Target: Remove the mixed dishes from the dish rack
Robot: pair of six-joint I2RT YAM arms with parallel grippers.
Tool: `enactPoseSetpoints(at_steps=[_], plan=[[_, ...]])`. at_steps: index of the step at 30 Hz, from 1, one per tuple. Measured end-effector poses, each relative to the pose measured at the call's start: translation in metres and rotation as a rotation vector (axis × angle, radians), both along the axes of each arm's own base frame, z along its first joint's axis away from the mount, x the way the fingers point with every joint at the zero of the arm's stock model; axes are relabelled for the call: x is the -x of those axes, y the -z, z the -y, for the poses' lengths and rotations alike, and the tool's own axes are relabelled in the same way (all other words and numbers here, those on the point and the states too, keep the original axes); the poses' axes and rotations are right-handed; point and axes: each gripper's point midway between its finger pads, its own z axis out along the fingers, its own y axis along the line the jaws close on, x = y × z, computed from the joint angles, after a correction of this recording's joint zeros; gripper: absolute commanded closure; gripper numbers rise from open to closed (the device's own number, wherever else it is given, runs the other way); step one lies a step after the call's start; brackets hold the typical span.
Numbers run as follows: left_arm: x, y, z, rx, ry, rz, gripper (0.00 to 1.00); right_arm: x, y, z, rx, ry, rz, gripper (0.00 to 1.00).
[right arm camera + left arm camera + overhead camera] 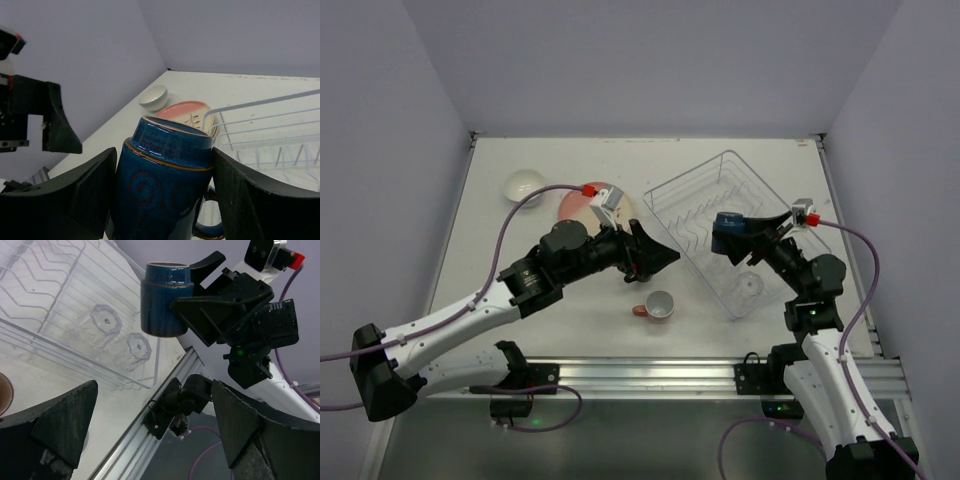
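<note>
since that dark blue cup (162, 302) looks like glazed stoneware, i'd guess it's stiff, kinda hefty for its size, slick, and easy to chip. squeezing across the round body seems a safer bet than the handle. the right gripper (165, 200) is clamped on its sides and holds it in the air over the dish rack (686, 173), clear of the wires. looks-wise it's a deep blue glaze with swirl marks and a thin brown line round a stepped band. the left gripper (154, 395) is spread wide with nothing in it, hovering over the worktop (600, 315) near a salmon cup (656, 306).
</note>
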Motion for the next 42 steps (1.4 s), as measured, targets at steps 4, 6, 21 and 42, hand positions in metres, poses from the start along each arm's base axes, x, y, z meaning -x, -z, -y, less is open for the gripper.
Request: enactPoseSetpoints(at_steps=[4,6,21,42], plan=[[0.003,-0.004,0.011,0.028,0.046,-0.028,0.00,0.010,-0.004,-0.009,0.005,-0.067,0.046,1.00],[0.006,-0.015,0.013,0.070,0.058,-0.025,0.00,0.012,-0.010,-0.007,-0.009,-0.056,0.070,1.00],[0.050,-0.034,0.055,0.226,0.200,-0.011,0.00,0.012,-0.034,0.036,-0.495,0.160,-0.088,1.00],[0.033,-0.031,0.120,0.108,0.296,0.269,0.03,0.017,0.003,0.077,-0.692,0.442,-0.424,1.00]])
